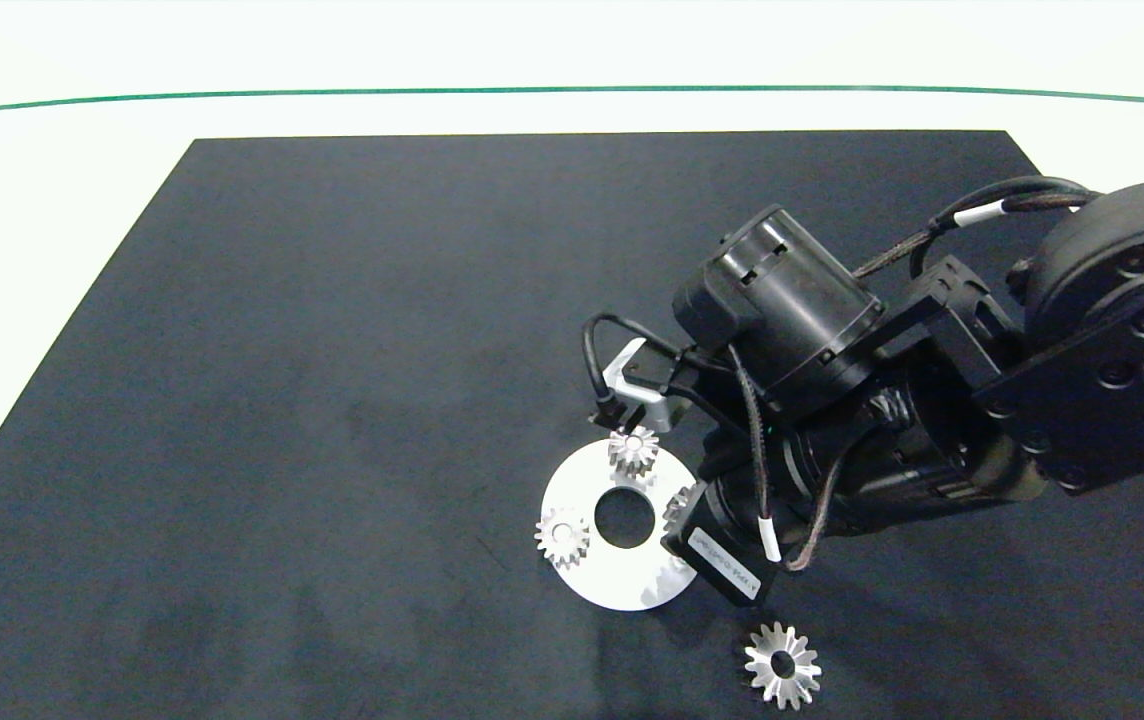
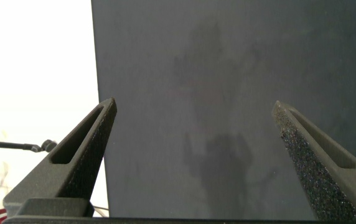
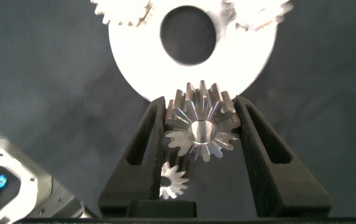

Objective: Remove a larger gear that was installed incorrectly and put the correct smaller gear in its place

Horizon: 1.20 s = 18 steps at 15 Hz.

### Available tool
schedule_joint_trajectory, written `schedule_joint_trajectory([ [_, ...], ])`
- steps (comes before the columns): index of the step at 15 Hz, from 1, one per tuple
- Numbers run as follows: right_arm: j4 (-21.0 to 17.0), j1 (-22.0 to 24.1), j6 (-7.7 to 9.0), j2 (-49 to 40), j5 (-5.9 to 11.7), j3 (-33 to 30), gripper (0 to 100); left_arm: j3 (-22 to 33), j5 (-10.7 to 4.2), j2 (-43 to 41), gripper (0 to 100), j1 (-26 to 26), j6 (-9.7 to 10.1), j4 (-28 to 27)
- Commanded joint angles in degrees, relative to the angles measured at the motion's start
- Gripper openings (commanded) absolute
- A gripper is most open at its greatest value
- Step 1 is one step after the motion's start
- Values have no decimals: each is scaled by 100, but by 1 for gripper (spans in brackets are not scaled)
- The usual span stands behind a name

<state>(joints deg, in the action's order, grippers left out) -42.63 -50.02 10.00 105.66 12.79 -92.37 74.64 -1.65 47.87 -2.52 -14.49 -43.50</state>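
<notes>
Silver smaller gear (image 3: 201, 129) between right pincer (image 3: 201, 134) fingers

White table (image 1: 62, 170) crossed by a thin green line (image 1: 572, 89) along the far side. Covered over most of its width by a dark mat (image 1: 332, 380). Resting on the mat: a round silver plate (image 1: 587, 575) (with central hole), and, well apart near the front edge, the larger gear (image 1: 782, 665).

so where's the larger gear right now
In the head view the larger gear lies flat on the dark mat near the bottom edge, right of centre, just below the silver disc and the right arm.
</notes>
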Motion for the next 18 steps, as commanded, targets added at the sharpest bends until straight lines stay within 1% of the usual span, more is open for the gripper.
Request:
schedule_joint_trajectory([
  [1, -8, 1, -24, 43, 4, 202, 25, -11, 6, 3, 100, -3, -18, -27],
  [8, 44, -52, -112, 350, -13, 175, 25, -2, -2, -6, 100, 6, -18, -19],
  [18, 62, -43, -77, 377, 13, 175, 25, 6, -2, -15, 100, -3, -10, -10],
])
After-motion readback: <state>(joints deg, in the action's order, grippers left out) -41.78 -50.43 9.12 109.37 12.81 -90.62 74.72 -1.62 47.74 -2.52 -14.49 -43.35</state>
